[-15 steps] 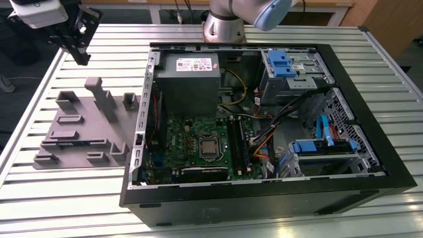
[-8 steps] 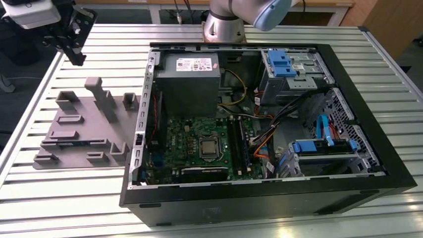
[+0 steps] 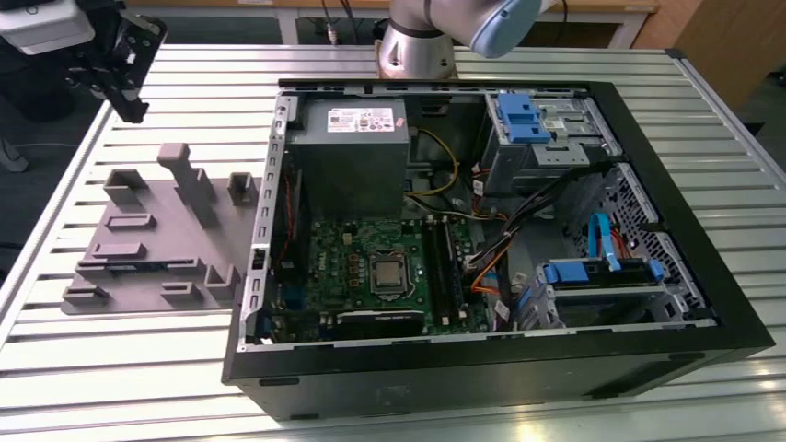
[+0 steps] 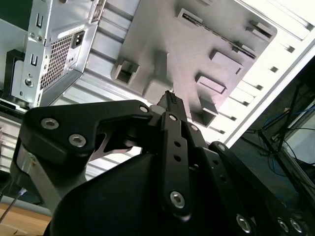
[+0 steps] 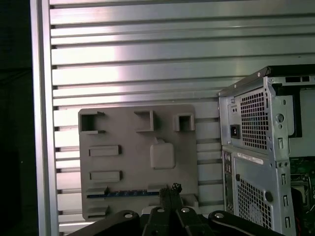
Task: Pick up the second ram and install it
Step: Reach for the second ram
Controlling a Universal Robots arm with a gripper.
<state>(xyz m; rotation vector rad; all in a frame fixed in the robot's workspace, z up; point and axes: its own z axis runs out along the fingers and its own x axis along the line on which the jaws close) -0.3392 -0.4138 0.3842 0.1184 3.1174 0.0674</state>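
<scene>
At the wrist, the gripper (image 5: 170,189) has its fingers pressed together on nothing and hangs well above the gray fixture (image 5: 138,162). Below it, the second ram (image 5: 118,193) stands on edge in a fixture slot, its long axis parallel to the table slats (image 5: 147,54). Farther off, beside the fixture, is the open computer case (image 3: 491,368).

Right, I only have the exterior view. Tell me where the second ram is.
Observer: In the first wrist view the second ram shows as a thin blue strip in a slot along one edge of the grey fixture.
Operator: Report the hand.
Observer: In both wrist views the hand is shut, with nothing between its fingertips.
Operator: Confirm contact.
Observer: None. The second wrist view shows the hand above the fixture, apart from it.
</scene>
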